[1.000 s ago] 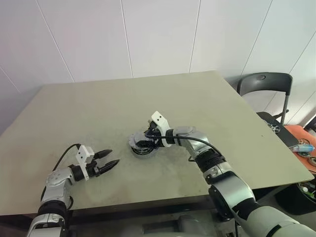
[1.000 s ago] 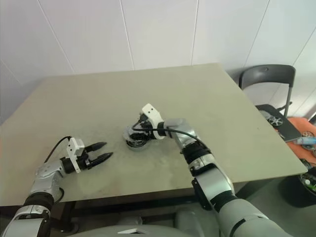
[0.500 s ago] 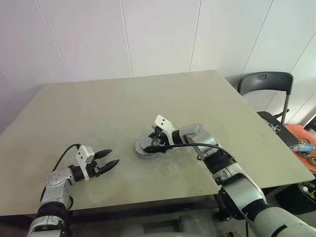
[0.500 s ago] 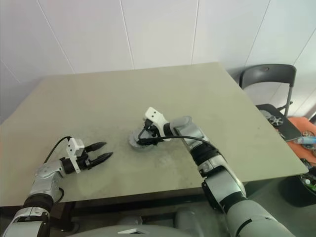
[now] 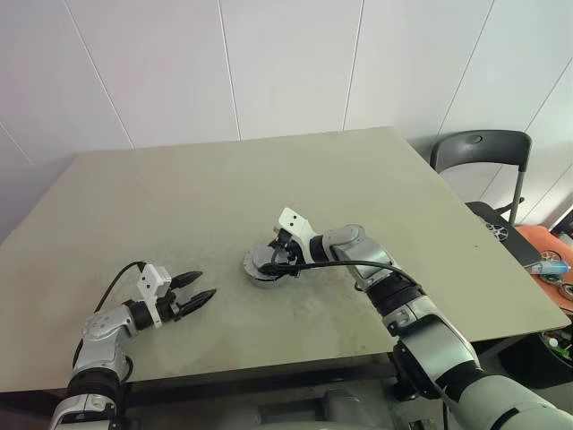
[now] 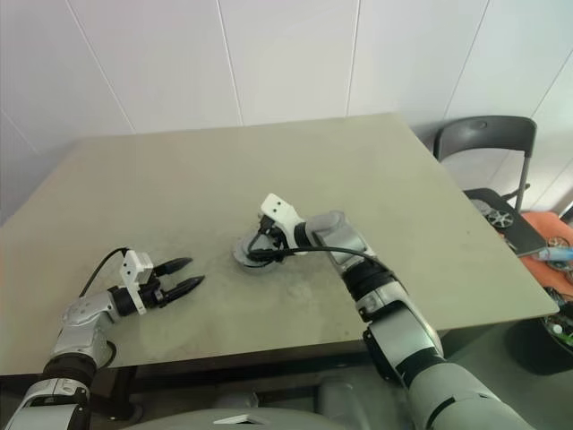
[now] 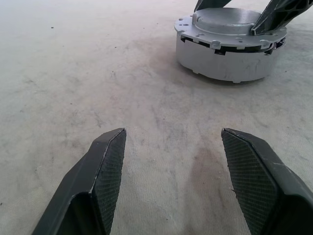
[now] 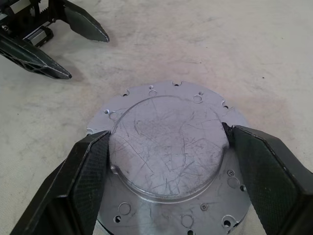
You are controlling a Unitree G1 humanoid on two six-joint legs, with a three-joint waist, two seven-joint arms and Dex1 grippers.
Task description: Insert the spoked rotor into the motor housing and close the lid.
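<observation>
The motor housing lies flat near the middle of the table, a round grey metal part with a holed flange and a raised, scratched centre. Its closed side faces up, so no windings show. My right gripper reaches in from the right. Its two black fingers press on either side of the raised centre, shut on it. My left gripper hovers low over the table to the housing's left. It is open and empty and points at the housing. What looks like the spoked rotor lies on a chair past the table's right edge. The lid is hidden or out of view.
The beige table has bare surface all around the housing. A black chair stands past its right edge. Beside the chair, an orange surface holds small items.
My right wrist has rolled. The housing in its grip has gone from tilted to lying flat on the table, slightly further right. The left gripper has stayed put.
</observation>
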